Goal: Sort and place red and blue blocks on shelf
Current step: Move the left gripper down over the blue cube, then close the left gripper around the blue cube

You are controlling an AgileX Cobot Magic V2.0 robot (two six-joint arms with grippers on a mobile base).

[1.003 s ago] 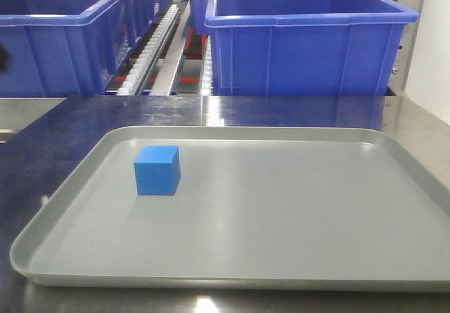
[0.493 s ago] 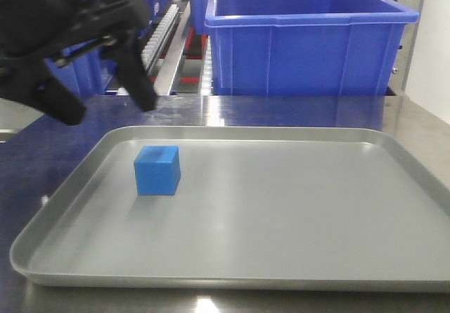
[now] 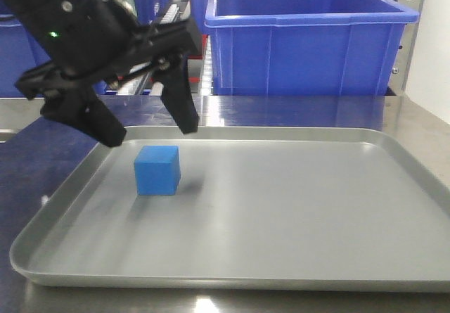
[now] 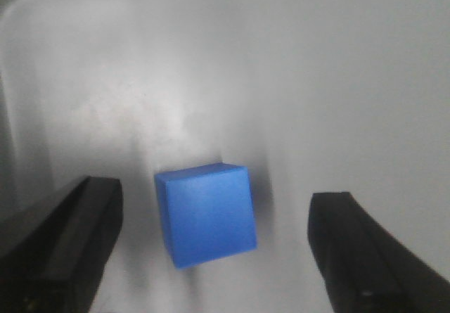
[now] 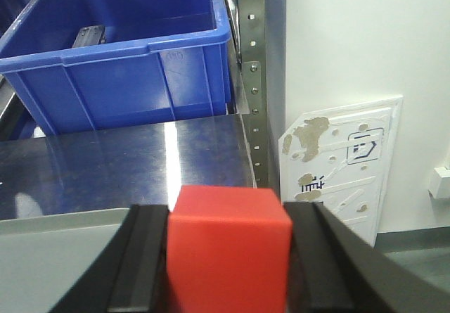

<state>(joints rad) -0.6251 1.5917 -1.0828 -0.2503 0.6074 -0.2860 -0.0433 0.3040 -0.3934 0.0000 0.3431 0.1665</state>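
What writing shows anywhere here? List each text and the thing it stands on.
On the white panel: printed symbols and characters, too worn and blurred to read.
No text visible on the blue block, red block, blue bins or tray.

Steel tabletop (image 3: 295, 112) with a shallow grey tray (image 3: 316, 214) on it

Left claw (image 3: 152, 136) spread wide, angled downward, right claw (image 5: 228, 274) clamped on red block (image 5: 228, 232)
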